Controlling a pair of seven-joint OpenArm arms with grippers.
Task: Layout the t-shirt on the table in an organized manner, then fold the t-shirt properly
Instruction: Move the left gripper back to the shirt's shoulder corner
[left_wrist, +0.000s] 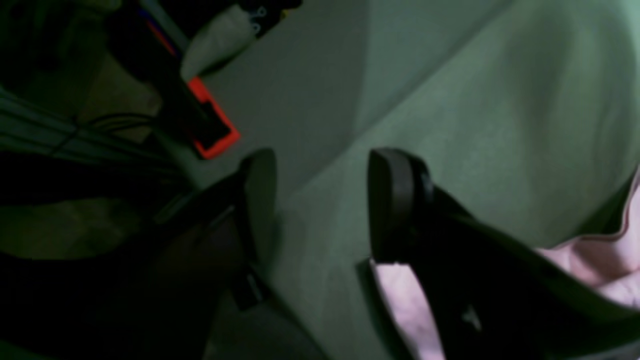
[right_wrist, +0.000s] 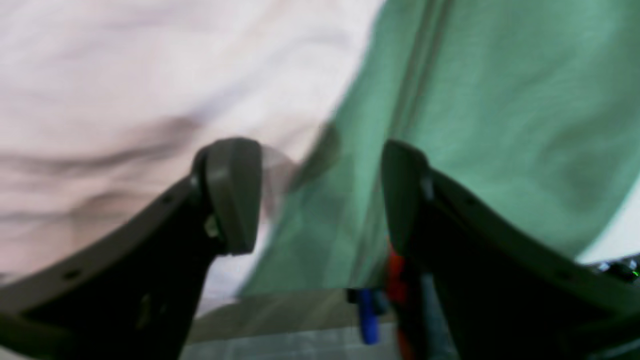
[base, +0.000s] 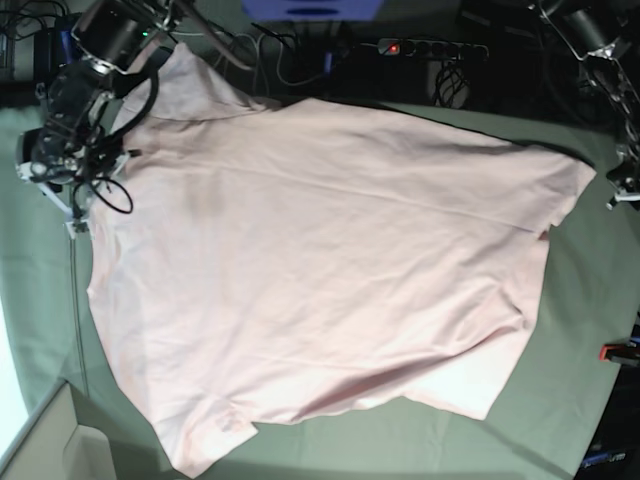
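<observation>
The pale pink t-shirt (base: 320, 260) lies spread over most of the grey-green table (base: 590, 330), plain side up, with wrinkles and a folded-over bottom corner. My right gripper (right_wrist: 320, 195) is open and low over the shirt's edge. The shirt (right_wrist: 150, 100) fills that view's left and the table (right_wrist: 500, 100) its right, and nothing sits between the fingers. My left gripper (left_wrist: 325, 200) is open over the bare table (left_wrist: 475, 125). Pink shirt cloth (left_wrist: 600, 260) shows behind and below its right finger (left_wrist: 395, 200). In the base view the right arm (base: 75, 120) stands at the shirt's upper left.
A red clamp (left_wrist: 212, 120) grips the table edge near my left gripper, and the same clamp (base: 620, 352) shows in the base view at the table's right edge. Cables and a power strip (base: 430, 47) lie beyond the far edge. A box corner (base: 50, 440) sits at the bottom left.
</observation>
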